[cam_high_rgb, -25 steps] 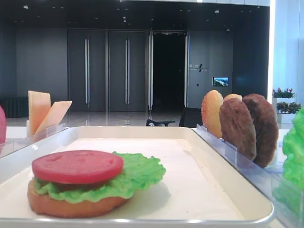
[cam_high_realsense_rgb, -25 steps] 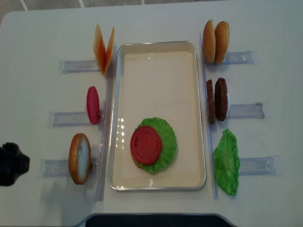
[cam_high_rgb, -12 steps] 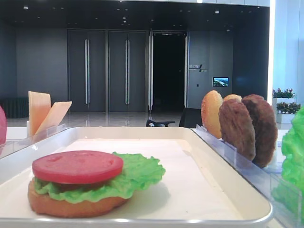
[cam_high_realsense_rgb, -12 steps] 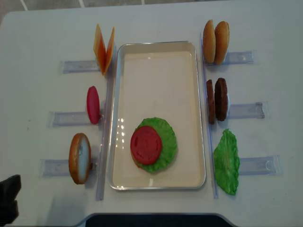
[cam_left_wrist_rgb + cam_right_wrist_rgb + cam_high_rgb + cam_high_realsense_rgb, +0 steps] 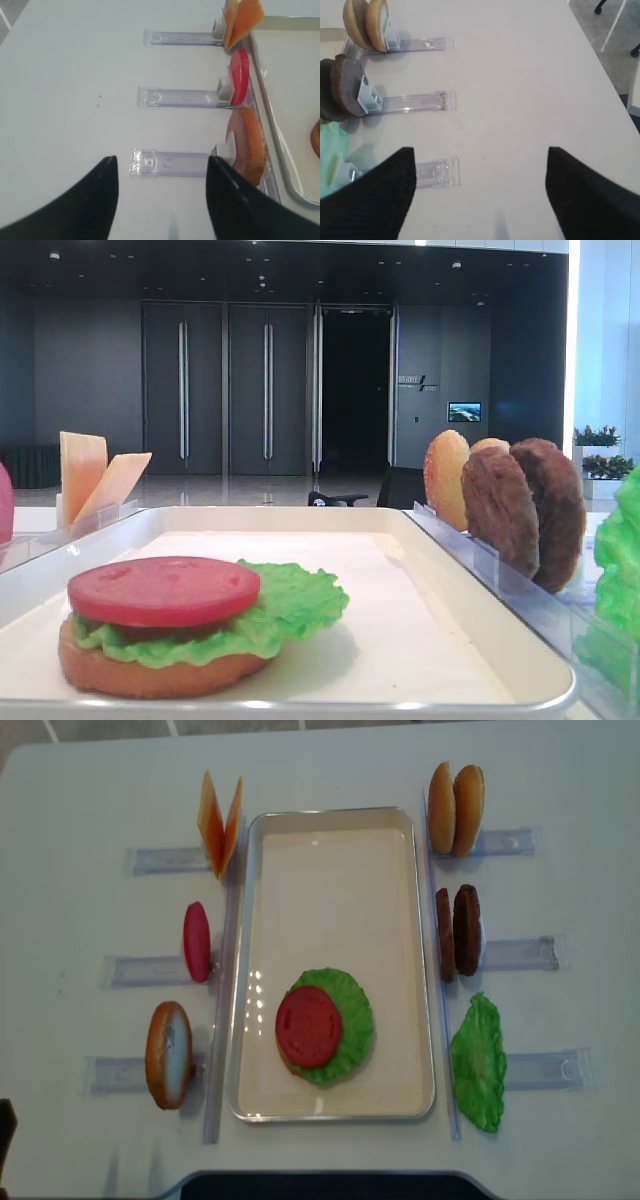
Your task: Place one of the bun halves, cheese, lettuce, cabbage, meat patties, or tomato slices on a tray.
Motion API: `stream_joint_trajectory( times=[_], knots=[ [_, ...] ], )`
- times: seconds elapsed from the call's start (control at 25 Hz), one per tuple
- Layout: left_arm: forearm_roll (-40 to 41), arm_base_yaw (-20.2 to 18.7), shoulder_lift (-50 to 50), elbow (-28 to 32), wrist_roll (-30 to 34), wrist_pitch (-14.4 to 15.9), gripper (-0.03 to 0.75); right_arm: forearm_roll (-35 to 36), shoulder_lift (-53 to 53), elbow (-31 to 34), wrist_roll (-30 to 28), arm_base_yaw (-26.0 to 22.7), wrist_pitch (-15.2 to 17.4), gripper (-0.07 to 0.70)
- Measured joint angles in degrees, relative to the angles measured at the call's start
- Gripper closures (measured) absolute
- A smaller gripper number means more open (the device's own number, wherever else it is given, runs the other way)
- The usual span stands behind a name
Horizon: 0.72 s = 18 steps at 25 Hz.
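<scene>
Both of my grippers stand wide and hold nothing: the left gripper [image 5: 162, 200] fills the bottom of its wrist view above bare table, and the right gripper [image 5: 480, 192] does the same in its own view.

In the overhead view the tray [image 5: 335, 820] occupies the centre of the frame. Its lower half carries a stack: a bun half [image 5: 150, 672] at the base, lettuce [image 5: 355, 1010] over it, and a tomato slice [image 5: 308, 1026] on top. The upper half of the tray is bare.

Remaining stock stands in clear racks [image 5: 130, 970] on both sides:
- Left of frame: cheese [image 5: 220, 822] at top, a spare tomato slice [image 5: 196, 941] at mid-height, a spare bun half [image 5: 168, 1054] at bottom.
- Right of frame: two buns [image 5: 456, 808], meat patties [image 5: 458, 931], a spare lettuce leaf [image 5: 479, 1063].

Hazards, as I judge them:
- Every racked item stands on edge, just beside the tray rim. An off-centre approach may tip it or push the light rack sideways.
- The lower-left bun leans visibly, so uneven finger contact could roll it out.
- A release too close to the stack may slide the tomato off the lettuce.
</scene>
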Motion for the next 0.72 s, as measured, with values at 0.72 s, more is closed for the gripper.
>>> stream_joint_trajectory(
  times=[0.72],
  knots=[
    [0.03,0.00,0.00,0.00,0.00,0.00,0.286,0.00,0.00,0.00,0.00,0.00,0.00,0.091]
  ],
)
